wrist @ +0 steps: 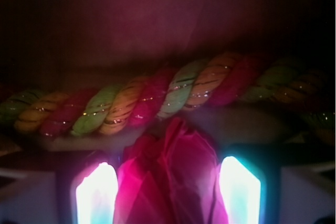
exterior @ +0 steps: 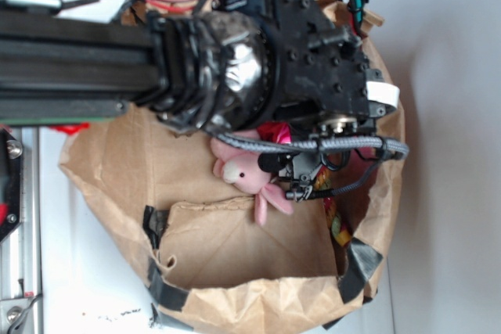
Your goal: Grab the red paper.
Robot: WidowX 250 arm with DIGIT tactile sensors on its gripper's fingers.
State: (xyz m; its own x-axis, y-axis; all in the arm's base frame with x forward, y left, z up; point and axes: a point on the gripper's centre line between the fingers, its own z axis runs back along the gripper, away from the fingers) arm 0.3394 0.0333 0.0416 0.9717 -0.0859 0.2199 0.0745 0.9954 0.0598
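The tool (wrist: 168, 192) sits deep inside the brown paper bag (exterior: 102, 170), whose walls close in on every side. The twisted rope (wrist: 157, 98) stretches straight across just ahead of the glowing fingertips (wrist: 95, 195), barring that way. The red paper (wrist: 170, 171) fills the gap between them. The pink plush (exterior: 246, 174) crowds one side.

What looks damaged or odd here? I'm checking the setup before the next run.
The brown paper bag is torn and crumpled, patched with black tape at its corners. Inside, the red paper sits between the claw fingers, right beside the twisted rope. The pink plush bunny lies partly under the arm.
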